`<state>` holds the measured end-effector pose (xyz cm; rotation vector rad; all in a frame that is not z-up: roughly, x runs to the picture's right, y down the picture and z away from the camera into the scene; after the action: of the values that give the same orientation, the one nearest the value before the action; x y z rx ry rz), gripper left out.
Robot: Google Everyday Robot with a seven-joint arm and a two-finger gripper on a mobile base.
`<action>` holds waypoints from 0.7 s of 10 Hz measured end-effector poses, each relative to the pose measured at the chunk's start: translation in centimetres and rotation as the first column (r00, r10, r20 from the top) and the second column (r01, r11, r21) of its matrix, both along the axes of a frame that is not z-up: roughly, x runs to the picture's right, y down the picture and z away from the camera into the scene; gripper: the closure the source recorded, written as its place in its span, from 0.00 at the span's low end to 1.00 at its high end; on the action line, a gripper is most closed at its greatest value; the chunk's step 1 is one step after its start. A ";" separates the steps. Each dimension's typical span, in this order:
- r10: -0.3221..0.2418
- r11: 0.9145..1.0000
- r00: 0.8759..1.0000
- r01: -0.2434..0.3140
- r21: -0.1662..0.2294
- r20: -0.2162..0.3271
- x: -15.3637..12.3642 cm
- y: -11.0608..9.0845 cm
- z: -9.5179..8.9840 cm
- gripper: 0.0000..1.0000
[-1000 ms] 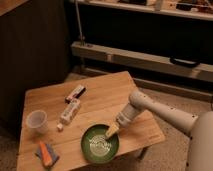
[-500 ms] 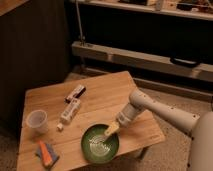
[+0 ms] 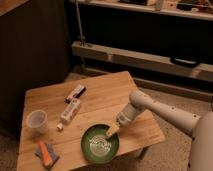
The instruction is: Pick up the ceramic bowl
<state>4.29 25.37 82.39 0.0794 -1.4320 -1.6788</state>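
End effector (image 3: 112, 131): pale yellow tip, set at the ceramic bowl's far right rim as I see it on screen, pointing down and in toward the bowl's middle. I cannot tell how far open it is, nor whether it has hold of the rim or only rests against it.

Arm (image 3: 165, 112): white, jointed, reaching in from the right of the bowl and sloping down across the desk's right corner to the end effector.

Ceramic bowl (image 3: 95, 146): round, shallow, glossy green with pale swirl marks inside. It sits flat on the desk near the front edge and is the largest item listed.

Desk (image 3: 105, 95): low, light wood planks, carrying every item below.

Plastic cup (image 3: 37, 121): small, translucent, upright, well apart from the bowl on its left.

White carton (image 3: 70, 110): long, lying flat, beyond the bowl and left of it, between bowl and cup.

Small white piece (image 3: 60, 127): just beside the carton's near end, left of the bowl.

Red-and-white packet (image 3: 76, 92): lying flat, farther beyond the bowl than the carton.

Orange-and-blue item (image 3: 46, 153): flat, left of the bowl at the desk's front corner; I cannot tell what it is.

Metal rail (image 3: 145, 59): long, grey, well behind the bowl, past the desk.
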 end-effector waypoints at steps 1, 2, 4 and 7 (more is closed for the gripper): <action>-0.018 1.000 1.000 0.018 -0.004 0.000 -0.6 0.5 0.5 0.85; -0.011 1.000 1.000 0.011 -0.004 0.001 -0.7 0.3 0.4 0.90; -0.039 0.999 0.999 0.039 0.027 -0.002 -1.5 0.2 0.1 0.90; -0.039 0.999 0.999 0.039 0.027 0.002 -1.8 0.0 0.0 0.90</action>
<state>2.49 25.40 82.42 0.0694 -1.4208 -1.7307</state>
